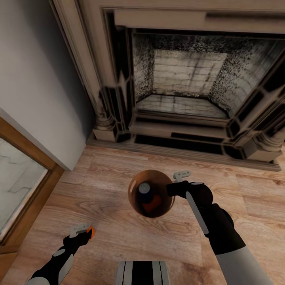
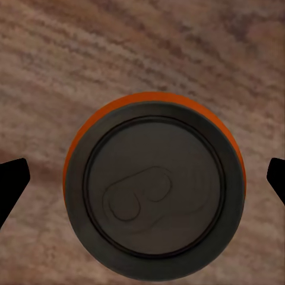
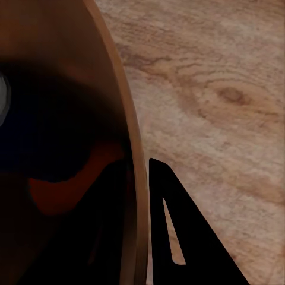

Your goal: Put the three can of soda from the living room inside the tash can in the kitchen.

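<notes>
Head view shows my right claw (image 1: 179,183) gripping the round orange-brown bin's rim (image 1: 132,200), my left claw (image 1: 81,231) open around an orange soda can (image 1: 91,232).

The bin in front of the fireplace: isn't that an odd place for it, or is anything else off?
It does look misplaced: the bin sits by the fireplace, its rim gripped by the right gripper. A dark blue can and an orange can lie inside. The left gripper is open around another orange can. Nothing looks spilled or damaged.
</notes>
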### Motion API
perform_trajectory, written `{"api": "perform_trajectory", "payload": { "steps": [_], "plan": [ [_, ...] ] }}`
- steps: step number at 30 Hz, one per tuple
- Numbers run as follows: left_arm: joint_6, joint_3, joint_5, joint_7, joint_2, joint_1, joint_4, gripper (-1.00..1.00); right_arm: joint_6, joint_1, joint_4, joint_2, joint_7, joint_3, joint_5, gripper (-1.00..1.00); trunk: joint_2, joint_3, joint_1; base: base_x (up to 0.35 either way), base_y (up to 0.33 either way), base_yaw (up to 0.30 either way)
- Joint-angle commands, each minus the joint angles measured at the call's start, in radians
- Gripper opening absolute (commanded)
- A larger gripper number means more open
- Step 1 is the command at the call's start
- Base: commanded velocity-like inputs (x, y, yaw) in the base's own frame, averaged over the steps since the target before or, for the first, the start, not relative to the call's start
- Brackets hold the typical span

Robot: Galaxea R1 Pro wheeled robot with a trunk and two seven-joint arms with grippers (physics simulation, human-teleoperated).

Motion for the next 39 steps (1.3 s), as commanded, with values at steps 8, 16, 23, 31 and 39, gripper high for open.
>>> {"api": "perform_trajectory", "payload": {
  "steps": [8, 16, 23, 31, 39],
  "plan": [
    [0.0, 0.0, 0.0, 0.0, 0.0, 0.0, 0.0, 1.0, -0.001, 0.0, 0.0, 0.0, 0.005, 0.0, -0.02, -1.0, 0.0, -0.005, 0.0, 0.0, 0.0, 0.0],
    [0.0, 0.0, 0.0, 0.0, 0.0, 0.0, 0.0, 1.0, -0.001, 0.0, 0.0, 0.0, 0.005, 0.0, -0.02, -1.0, -0.014, -0.013, 0.008, 0.0, 0.0, 0.0],
    [0.0, 0.0, 0.0, 0.0, -0.001, 0.0, 0.0, -1.0, -0.001, 0.0, 0.0, 0.0, 0.005, 0.0, -0.02, -1.0, -0.014, -0.013, 0.008, 0.0, 0.0, 0.0],
    [0.0, 0.0, 0.0, 0.0, -0.002, 0.0, 0.0, -1.0, -0.001, 0.0, 0.0, 0.0, 0.005, 0.0, -0.02, -1.0, -0.014, -0.013, 0.008, 0.0, 0.0, 0.0],
    [0.0, 0.0, 0.0, 0.0, -0.002, 0.0, 0.0, -1.0, -0.001, 0.0, 0.0, 0.0, 0.005, 0.0, -0.02, -1.0, 0.021, 0.003, -0.012, 0.0, 0.0, 0.0]
  ]
}}
